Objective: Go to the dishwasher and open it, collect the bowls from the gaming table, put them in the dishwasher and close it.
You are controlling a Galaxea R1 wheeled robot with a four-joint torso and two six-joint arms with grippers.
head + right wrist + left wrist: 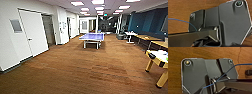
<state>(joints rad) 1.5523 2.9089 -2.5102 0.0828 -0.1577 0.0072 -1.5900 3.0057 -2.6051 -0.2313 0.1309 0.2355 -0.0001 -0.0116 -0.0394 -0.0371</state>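
The gaming table (157, 58) stands at about four o'clock in the head view, cut by the edge: a glossy white top, yellow sides and splayed yellow legs, a black fitting at the near end. Something pale lies on its top, too blurred to tell whether it is one of the bowls.

As a judgement only: small shallow bowls of that kind would be light and stiff, with a smooth and probably slippery glaze or plastic, so a pinch across the rim seems the surest hold, and the glossy top would let them slide if nudged sideways. They may chip if dropped.

The floor is brown carpet (75, 72) with a short, streaked pile, open and flat from six o'clock up to the middle of the room. A blue ping-pong table (92, 37) stands near twelve o'clock. At nine o'clock runs a white wall with a closed white door (32, 35); further along it are more doorways. At two o'clock, dark blue walls back a row of wooden desks (147, 38). Ceiling light panels (97, 7) recede down the room.

Both wrist views look down on the same carpet past the robot's own dark plates, with a thin blue cable (233, 67) crossing. Whether either gripper is released or clenched I cannot tell.
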